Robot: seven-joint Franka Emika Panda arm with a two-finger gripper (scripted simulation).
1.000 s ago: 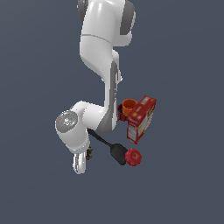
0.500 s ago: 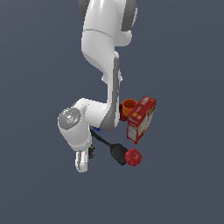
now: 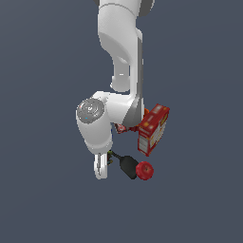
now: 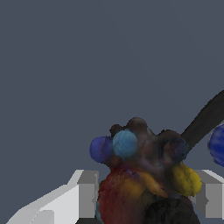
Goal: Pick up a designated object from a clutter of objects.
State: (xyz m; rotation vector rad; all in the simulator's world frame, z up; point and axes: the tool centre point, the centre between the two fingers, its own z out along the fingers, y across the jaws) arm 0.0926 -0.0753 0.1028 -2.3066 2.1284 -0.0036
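Note:
The designated object [image 4: 140, 175] is a small lumpy dark cluster with blue, red and yellow bumps. In the wrist view it fills the gap between my two white fingers [image 4: 87, 192], which press on it from both sides. My gripper [image 4: 146, 192] is shut on it. In the exterior view the gripper [image 3: 101, 166] hangs below the white wrist. The cluster [image 3: 110, 155] shows there as a dark speck beside one finger. The rest of the clutter of objects lies to the exterior view's right of the gripper.
A black spatula [image 3: 127, 166] lies just beside the gripper, its handle [image 4: 205, 118] also in the wrist view. A red round thing [image 3: 144, 170] sits at its far end. A red-and-cream box [image 3: 153, 129] stands in full view to the exterior view's right of the arm, and a small red packet [image 3: 121, 128] is partly behind the arm. A blue can's edge [image 4: 218, 145] shows.
The arm and gripper have shifted toward the exterior view's right and upward, and the dark cluster has moved along with the fingers. The other objects have stayed put.

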